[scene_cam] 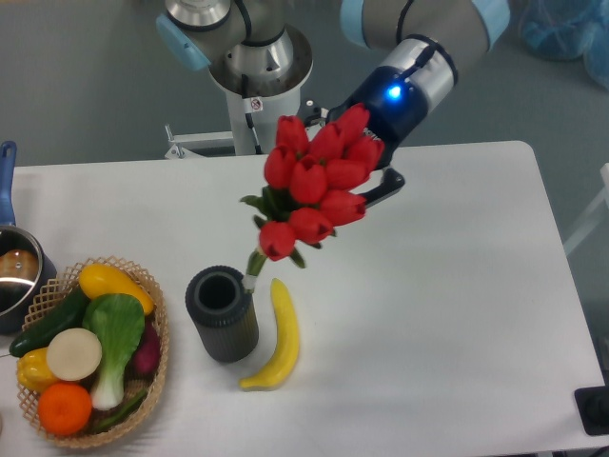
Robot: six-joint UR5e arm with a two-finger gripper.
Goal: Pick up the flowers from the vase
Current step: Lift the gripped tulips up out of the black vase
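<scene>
above vase (pixel 222 314), flowers (pixel 317 181) tilted, stem tips at rim; gripper (pixel 379 187) hidden behind buds, grip unclear.

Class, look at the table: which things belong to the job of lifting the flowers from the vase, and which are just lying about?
Part of the job: the flowers, the vase, the gripper.

Just lying about: the banana, the basket of vegetables and fruit, the pot at the left edge.
</scene>
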